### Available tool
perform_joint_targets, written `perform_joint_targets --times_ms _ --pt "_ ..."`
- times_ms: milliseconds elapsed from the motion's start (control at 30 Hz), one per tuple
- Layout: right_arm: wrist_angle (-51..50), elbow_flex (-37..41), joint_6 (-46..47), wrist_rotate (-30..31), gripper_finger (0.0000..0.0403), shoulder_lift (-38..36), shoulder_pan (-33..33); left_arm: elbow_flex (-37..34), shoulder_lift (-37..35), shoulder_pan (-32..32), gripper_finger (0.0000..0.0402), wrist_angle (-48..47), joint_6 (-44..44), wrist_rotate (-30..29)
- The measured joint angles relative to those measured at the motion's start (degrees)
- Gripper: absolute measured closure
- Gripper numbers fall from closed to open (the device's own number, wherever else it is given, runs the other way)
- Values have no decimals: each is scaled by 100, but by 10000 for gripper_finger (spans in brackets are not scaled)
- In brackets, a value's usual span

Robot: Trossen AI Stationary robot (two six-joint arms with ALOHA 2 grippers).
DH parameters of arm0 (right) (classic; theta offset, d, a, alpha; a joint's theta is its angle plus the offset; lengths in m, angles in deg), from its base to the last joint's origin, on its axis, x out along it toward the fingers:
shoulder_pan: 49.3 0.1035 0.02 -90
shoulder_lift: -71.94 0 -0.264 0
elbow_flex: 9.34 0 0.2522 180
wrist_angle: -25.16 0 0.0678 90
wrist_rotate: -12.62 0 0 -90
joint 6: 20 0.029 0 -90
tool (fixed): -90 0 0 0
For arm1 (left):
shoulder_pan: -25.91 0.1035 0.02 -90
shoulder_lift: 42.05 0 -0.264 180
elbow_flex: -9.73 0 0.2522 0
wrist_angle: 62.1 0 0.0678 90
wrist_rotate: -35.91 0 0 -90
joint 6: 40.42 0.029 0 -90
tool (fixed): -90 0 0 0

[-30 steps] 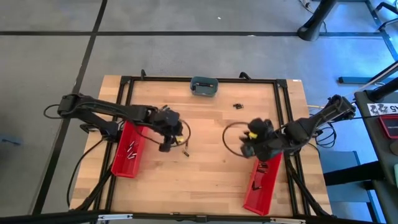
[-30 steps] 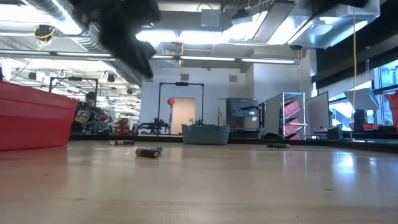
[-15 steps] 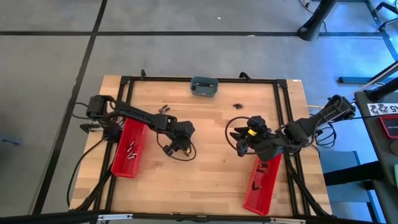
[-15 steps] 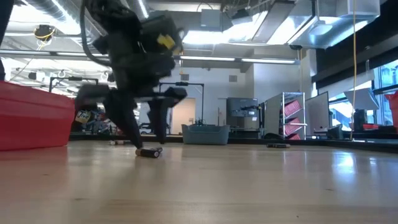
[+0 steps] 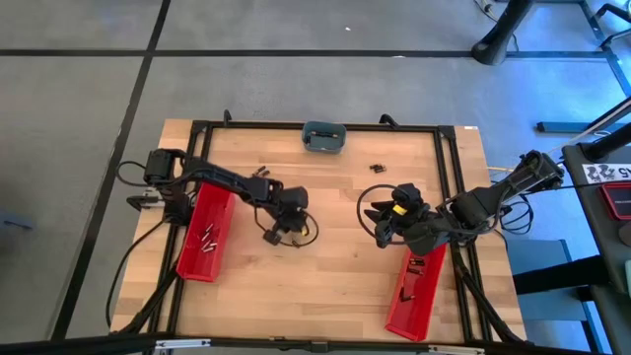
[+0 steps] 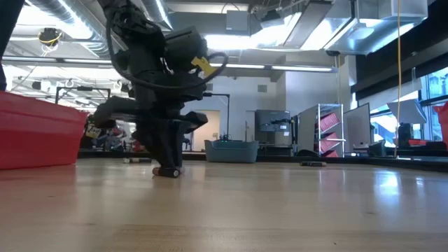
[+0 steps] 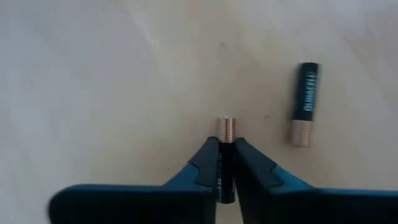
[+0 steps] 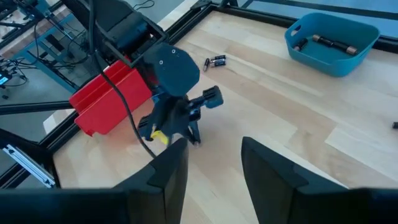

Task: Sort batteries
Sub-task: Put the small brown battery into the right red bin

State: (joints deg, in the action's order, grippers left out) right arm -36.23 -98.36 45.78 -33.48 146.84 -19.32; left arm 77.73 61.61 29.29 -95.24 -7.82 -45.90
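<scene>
At centre-left of the high view, the left gripper (image 5: 275, 234) is closed on one battery (image 7: 226, 155) at the table surface, with a second battery (image 7: 303, 103) lying loose just beside it. Sorting is judged partly done: batteries are seen in the left red bin (image 5: 205, 240), the right red bin (image 5: 418, 287) and the blue dish (image 8: 333, 43), while strays (image 5: 377, 167) remain at upper centre. The right gripper (image 8: 214, 163) waits open at centre-right, and bare table (image 5: 335, 276) is left between the arms for lifting clear
</scene>
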Motion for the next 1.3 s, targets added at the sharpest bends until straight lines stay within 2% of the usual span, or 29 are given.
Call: perform_joint_targets --times_ms 100,200,300,433,600,833,1067,1300 --pt "103 104 -10 -11 253 26 4 12 -79 74 385 -26 -670 -140" --pt "542 449 -82 -370 253 26 4 76 -271 88 387 -146 -1212 -128" --pt "1486 994 -230 -919 253 33 4 227 -655 100 389 326 -1969 284" --pt "3501 1826 -448 -1287 253 41 0 247 -1225 138 389 1434 -3195 1150" --pt "5111 2164 -950 -641 253 149 -1 255 -1798 71 389 3022 -4413 1509" --pt "7200 2147 -3247 224 253 192 -84 249 -2004 -41 387 4380 -5339 1554" --pt "7258 1757 -4873 -103 253 317 -441 249 -1998 -181 388 4583 -5515 1562" --pt "6752 1701 -4967 -355 253 398 -600 249 -1998 -232 383 4581 -5519 1522"
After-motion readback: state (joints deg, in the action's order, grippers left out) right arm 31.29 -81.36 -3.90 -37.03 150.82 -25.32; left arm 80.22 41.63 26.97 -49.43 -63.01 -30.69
